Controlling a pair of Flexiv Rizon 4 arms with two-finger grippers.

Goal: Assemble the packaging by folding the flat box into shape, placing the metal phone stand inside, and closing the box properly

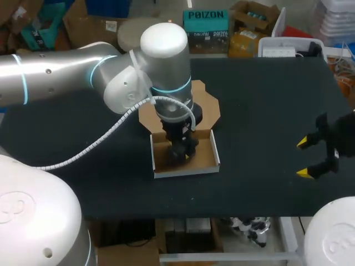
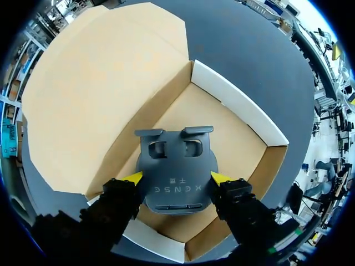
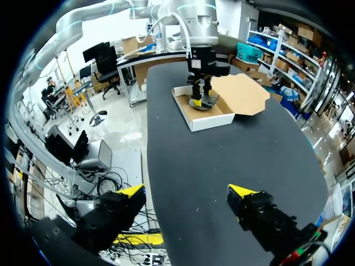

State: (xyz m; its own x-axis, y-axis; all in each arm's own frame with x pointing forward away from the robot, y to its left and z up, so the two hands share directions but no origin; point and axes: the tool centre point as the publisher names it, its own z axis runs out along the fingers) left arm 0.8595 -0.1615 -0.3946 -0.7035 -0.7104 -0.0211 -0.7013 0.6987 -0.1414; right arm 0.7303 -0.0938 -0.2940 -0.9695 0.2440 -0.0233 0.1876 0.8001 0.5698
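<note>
The cardboard box (image 1: 213, 160) stands folded at the table's middle, with white outer walls and its brown lid flap (image 1: 209, 104) lying open behind it. My left gripper (image 1: 184, 153) reaches straight down into it. In the left wrist view the left gripper (image 2: 176, 178) is shut on the dark grey metal phone stand (image 2: 175, 158), a yellow tip against each side, just above the box floor (image 2: 238, 144). My right gripper (image 1: 306, 158) hangs open and empty over the table's right side. From the right wrist view, the box (image 3: 206, 118) and stand (image 3: 201, 102) are far ahead of the right gripper (image 3: 186, 195).
The black table top (image 1: 260, 111) lies bare between the box and my right gripper. The left arm's white cable (image 1: 105, 138) loops over the table's left part. The table's front edge (image 1: 222, 215) runs close below the box.
</note>
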